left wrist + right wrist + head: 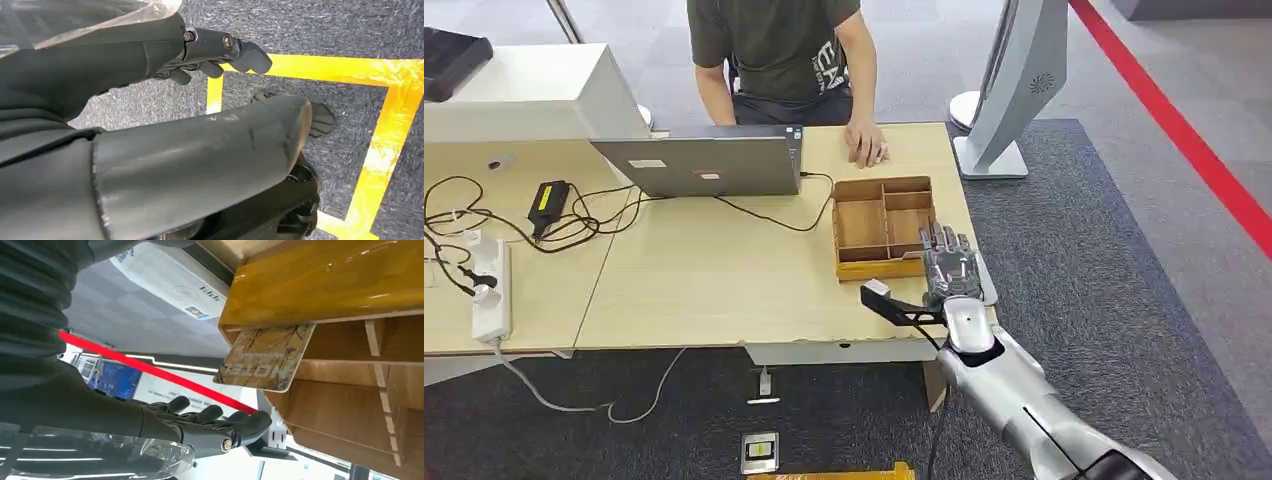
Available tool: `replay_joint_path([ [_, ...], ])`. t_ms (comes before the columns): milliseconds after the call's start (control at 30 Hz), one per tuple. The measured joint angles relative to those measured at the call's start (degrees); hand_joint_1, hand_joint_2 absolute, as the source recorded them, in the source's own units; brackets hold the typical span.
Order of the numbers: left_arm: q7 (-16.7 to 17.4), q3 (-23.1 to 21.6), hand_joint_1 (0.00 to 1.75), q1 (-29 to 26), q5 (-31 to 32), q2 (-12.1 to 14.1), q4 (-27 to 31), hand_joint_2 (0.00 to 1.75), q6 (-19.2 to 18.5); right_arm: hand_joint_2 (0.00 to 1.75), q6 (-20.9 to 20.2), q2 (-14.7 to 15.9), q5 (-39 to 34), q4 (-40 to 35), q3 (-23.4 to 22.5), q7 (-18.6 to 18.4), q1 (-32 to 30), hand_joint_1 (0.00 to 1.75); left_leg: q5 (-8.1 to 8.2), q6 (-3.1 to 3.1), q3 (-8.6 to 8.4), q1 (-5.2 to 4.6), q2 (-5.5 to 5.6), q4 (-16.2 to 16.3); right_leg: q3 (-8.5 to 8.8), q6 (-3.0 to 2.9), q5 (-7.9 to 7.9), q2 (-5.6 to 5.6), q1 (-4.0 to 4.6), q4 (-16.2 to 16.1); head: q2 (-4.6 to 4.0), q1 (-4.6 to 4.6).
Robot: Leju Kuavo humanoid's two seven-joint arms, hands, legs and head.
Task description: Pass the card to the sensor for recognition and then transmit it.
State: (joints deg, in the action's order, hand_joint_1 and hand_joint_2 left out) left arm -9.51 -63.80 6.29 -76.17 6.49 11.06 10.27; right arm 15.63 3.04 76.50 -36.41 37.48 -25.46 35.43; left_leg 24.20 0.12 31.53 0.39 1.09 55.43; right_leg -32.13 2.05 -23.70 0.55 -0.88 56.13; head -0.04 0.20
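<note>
From my head, I see my right hand [951,268] stretched flat over the desk [714,270] edge, its fingers [939,240] straight and slightly spread, holding nothing, their tips reaching the near right corner of the wooden tray [883,227]. Beyond the tray a person [784,50] sits with one hand resting on the desk, beside a grey laptop [704,165]. A white sensor stand [1014,90] rises from the carpet just right of the desk.

At my left wrist, my left hand [210,52] hangs over grey carpet marked with yellow tape [395,105]; its dark fingers [250,56] are extended and grip nothing.

At my right wrist, the card [265,357] leans tilted in a tray compartment, one edge tucked against the glossy wall. It is pale gold with a fine branch pattern and large light lettering that I cannot read. My fingers [245,422] lie extended near it, apart from it.
</note>
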Motion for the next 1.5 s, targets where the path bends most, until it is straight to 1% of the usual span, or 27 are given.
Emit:
replay_joint_path([
  [33, 0.0, 0.0, 0.00, 0.0, 0.1, 0.0, 0.0, 0.00, 0.0, 1.75, -0.1, 0.0, -0.2, 0.1, 0.0, 0.0, 0.0, 1.45, 0.00, 0.00, 0.00, 0.00, 0.00, 0.0, 0.00, 0.00, 0.00, 0.00, 0.00, 0.0, 0.00, 0.00],
  [67, 0.0, -0.1, 0.00, 0.0, 0.1, 0.0, 0.0, 0.00, 0.0, 1.75, -0.1, 0.0, -0.2, 0.1, 0.0, 0.0, 0.0, 1.45, 0.00, 0.00, 0.00, 0.00, 0.00, 0.0, 0.00, 0.00, 0.00, 0.00, 0.00, 0.0, 0.00, 0.00],
  [100, 0.0, -0.1, 0.00, 0.0, 0.1, 0.0, 0.0, 0.00, 0.0, 1.75, -0.2, 0.0, -0.3, 0.3, 0.0, 0.0, 0.0, 1.75, 0.00, 0.00, 0.00, 0.00, 0.00, 0.0, 0.00, 0.00, 0.00, 0.00, 0.00, 0.0, 0.00, 0.00],
  [500, 0.0, -0.3, 0.00, 0.0, 0.4, 0.0, 0.0, 0.00, -0.1, 1.75, -0.4, 0.0, -0.5, 1.0, 0.0, 0.0, 0.0, 1.75, 0.00, 0.00, 0.00, 0.00, -0.01, 0.0, 0.00, 0.00, 0.00, 0.00, 0.00, 0.0, 0.00, 0.00],
  [1000, 0.0, -0.6, 0.00, 0.1, 0.5, 0.0, 0.0, 0.00, -0.2, 1.75, -0.9, -0.9, -0.8, 1.4, 0.0, 0.4, 0.0, 1.75, 0.00, 0.00, -0.02, 0.00, -0.02, 0.0, 0.01, 0.00, 0.00, 0.00, 0.01, 0.0, 0.00, 0.00],
  [1167, -0.1, -0.6, 0.00, 0.1, 0.5, 0.0, 0.0, 0.00, -0.2, 1.75, -0.2, -1.1, -0.7, 1.4, 0.0, 0.4, 0.0, 1.75, 0.00, 0.00, -0.02, 0.00, -0.03, 0.0, 0.01, -0.01, 0.00, 0.00, 0.01, 0.0, 0.00, 0.00],
  [1333, -0.1, -0.6, 0.00, 0.1, 0.8, 0.0, 0.0, 0.00, -0.2, 1.75, -0.5, -0.9, 0.2, -0.9, -0.1, -0.3, 0.4, 1.75, 0.00, 0.00, -0.01, 0.00, -0.03, 0.0, 0.00, -0.01, 0.01, 0.00, 0.00, 0.0, 0.00, 0.00],
  [1500, -0.1, -0.6, 0.00, 0.1, 0.9, 0.0, 0.0, 0.00, -0.2, 1.75, -1.8, -0.5, 0.6, -4.2, -0.9, -0.5, 0.7, 1.75, 0.00, 0.00, -0.01, 0.00, -0.03, 0.0, 0.00, -0.01, 0.01, 0.01, 0.00, 0.0, 0.00, 0.00],
])
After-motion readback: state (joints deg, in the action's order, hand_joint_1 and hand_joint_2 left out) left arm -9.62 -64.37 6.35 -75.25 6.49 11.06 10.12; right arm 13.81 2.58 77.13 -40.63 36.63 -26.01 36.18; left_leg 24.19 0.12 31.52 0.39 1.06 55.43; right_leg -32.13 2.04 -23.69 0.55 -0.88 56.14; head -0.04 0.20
